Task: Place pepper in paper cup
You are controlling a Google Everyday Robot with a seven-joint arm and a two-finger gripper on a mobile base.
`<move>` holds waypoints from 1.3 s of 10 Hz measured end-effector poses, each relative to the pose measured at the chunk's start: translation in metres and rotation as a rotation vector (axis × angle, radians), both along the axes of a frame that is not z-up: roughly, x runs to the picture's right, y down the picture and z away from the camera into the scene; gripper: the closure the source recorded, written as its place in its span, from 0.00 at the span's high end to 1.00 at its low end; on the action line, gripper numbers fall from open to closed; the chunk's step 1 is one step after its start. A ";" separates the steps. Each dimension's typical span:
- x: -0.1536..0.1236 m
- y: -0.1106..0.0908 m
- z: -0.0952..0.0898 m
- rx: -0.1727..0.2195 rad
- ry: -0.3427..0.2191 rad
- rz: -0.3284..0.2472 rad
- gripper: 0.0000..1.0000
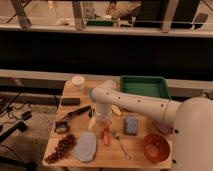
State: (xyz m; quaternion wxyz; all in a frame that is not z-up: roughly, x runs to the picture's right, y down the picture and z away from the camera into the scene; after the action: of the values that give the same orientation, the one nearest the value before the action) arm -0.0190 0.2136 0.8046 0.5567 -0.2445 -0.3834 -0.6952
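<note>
Along the near edge of the wooden table lie a cluster of dark reddish grapes, a flat grey cloth-like piece, a metal utensil and a reddish-brown bowl. Just behind these, the pepper lies flat on the wood, slim and orange-red, pointing roughly towards the camera. Directly above its far end hangs the gripper, at the tip of the white arm that sweeps in from the right; its jaws stand spread wide and nothing is between them, so the pepper is not yet picked up, though whether a fingertip already touches it cannot be made out. To the right of the pepper sits a blue sponge-like block, and to the left a small dark box and a long dark tool. Further back a black rectangular object lies near the left edge, a green tray takes up the far right corner, and the paper cup stands upright at the far left corner, well apart from the pepper and, as far as can be seen, with nothing in it. In my judgement the task is at its very start: the reach looks nearly made, while the closing on the pepper, the lift, the carry across to the cup and the drop all remain
</note>
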 end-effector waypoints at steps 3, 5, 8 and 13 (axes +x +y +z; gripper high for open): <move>0.004 -0.002 0.006 -0.001 -0.002 -0.002 0.80; 0.006 0.000 0.010 -0.006 -0.005 -0.002 0.80; 0.008 0.004 0.017 -0.016 -0.010 0.001 0.80; 0.007 0.005 0.020 -0.011 -0.013 -0.002 0.80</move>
State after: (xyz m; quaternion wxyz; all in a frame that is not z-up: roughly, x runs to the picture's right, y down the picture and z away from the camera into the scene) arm -0.0115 0.2187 0.8245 0.5521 -0.2436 -0.3907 -0.6951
